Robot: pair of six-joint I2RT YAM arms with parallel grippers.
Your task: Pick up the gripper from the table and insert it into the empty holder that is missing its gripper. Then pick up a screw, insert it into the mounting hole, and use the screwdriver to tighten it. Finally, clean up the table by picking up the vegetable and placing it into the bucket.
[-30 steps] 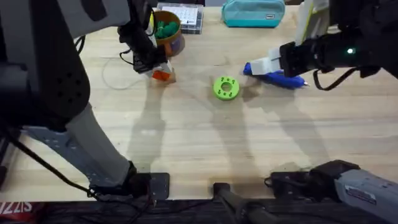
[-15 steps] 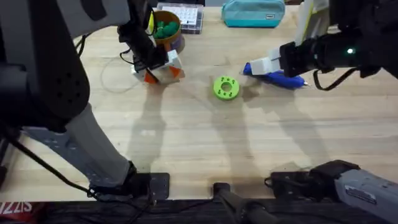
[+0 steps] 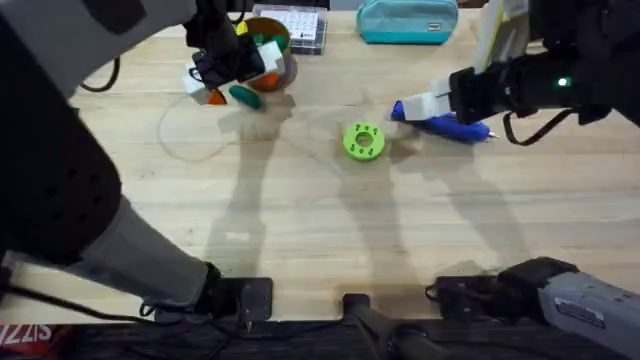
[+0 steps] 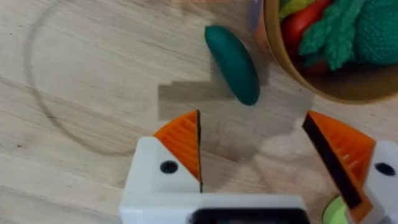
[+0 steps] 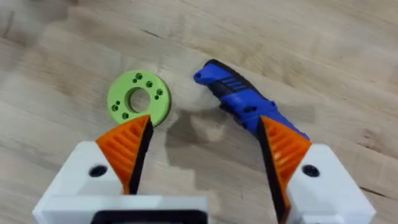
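The vegetable (image 4: 232,62) lies on the worktop (image 3: 320,230) just beside the bucket (image 3: 272,50), on its near side; it is long and dark green with rounded ends, and in the overhead view it sits at the foot of the bucket (image 3: 244,95). The bucket stands at the far left of the worktop with green and red toy pieces (image 4: 339,28) piled inside it. The left tool (image 4: 255,149) hangs over the vegetable with its orange pads spread wide and nothing between them; from above, it sits close against the bucket's left side (image 3: 213,82).

Over to the right, the screwdriver (image 5: 249,102) rests flat on the wood, its blue body angled across the boards. The right tool (image 5: 205,155) hovers above it, pads spread apart and empty. A bright green disc with holes (image 5: 138,99) lies near the screwdriver, closer to the middle of the worktop. At the far edge sit a clear compartment box (image 3: 297,25) next to the bucket and a teal zipped pouch (image 3: 408,20).
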